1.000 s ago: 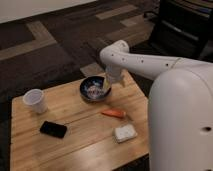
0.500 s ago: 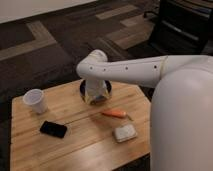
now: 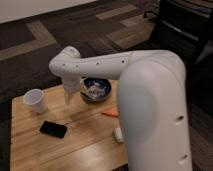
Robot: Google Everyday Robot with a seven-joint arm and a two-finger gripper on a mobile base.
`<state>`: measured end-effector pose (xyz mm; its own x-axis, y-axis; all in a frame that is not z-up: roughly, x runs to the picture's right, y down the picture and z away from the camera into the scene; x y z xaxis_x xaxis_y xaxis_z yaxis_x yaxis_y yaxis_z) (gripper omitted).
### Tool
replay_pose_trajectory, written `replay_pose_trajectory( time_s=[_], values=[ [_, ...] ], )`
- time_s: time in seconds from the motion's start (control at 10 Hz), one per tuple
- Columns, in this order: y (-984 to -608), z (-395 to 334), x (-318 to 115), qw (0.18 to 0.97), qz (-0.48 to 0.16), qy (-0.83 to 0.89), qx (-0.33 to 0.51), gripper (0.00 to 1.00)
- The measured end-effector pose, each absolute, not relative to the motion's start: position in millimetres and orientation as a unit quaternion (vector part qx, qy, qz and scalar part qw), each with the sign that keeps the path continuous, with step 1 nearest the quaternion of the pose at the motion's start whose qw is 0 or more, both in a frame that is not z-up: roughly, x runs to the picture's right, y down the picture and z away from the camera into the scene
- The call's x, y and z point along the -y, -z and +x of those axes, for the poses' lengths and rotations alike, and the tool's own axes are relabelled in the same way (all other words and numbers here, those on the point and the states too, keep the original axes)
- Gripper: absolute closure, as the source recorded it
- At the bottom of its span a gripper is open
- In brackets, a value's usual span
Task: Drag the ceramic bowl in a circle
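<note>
Arm: a bulky white robot arm (image 3: pixel 150 95) fills the right half of the camera view, its large rounded body in the foreground and a slimmer white link with small dark holes reaching left across the table.

Gripper: the gripper (image 3: pixel 70 95) hangs from the bent end of that link, pointing down over the table between the cup and the bowl, just left of the bowl's rim. Whether it touches the bowl cannot be told.

Ceramic bowl: the round, shallow dark-blue ceramic bowl (image 3: pixel 98 89), with a whitish speckled pattern inside, sits upright on the far part of the table, toward the middle. Its left edge is partly hidden behind the gripper.

Table: a light wooden table (image 3: pixel 75 150) with a plank-like top bears all the small things.

Cup: a plain white cylindrical cup (image 3: pixel 35 100) stands upright near the table's left far corner, well apart from the bowl, with the gripper between them.

Phone: a flat black rectangular phone (image 3: pixel 53 129) lies on the wood in front of the cup, apart from everything else.

Orange item: a small elongated orange object (image 3: pixel 110 113) lies in front of the bowl, near it, partly hidden by the arm's body.

White item: a small whitish blocky object (image 3: pixel 118 134) lies nearer the front, beside the arm's body.

Floor: dark carpet (image 3: pixel 30 55) with lighter tan strips surrounds the table.

Chair: a black chair (image 3: pixel 182 30) stands at the upper right.
</note>
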<state>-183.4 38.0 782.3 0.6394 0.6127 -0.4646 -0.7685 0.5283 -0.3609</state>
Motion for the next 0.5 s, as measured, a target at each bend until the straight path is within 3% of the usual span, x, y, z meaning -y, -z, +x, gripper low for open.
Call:
replay_pose_trajectory(
  time_s=[0.5],
  values=[
    [-815.4, -233.3, 8.0, 0.891, -0.296, -0.326, -0.115, 0.35]
  ],
)
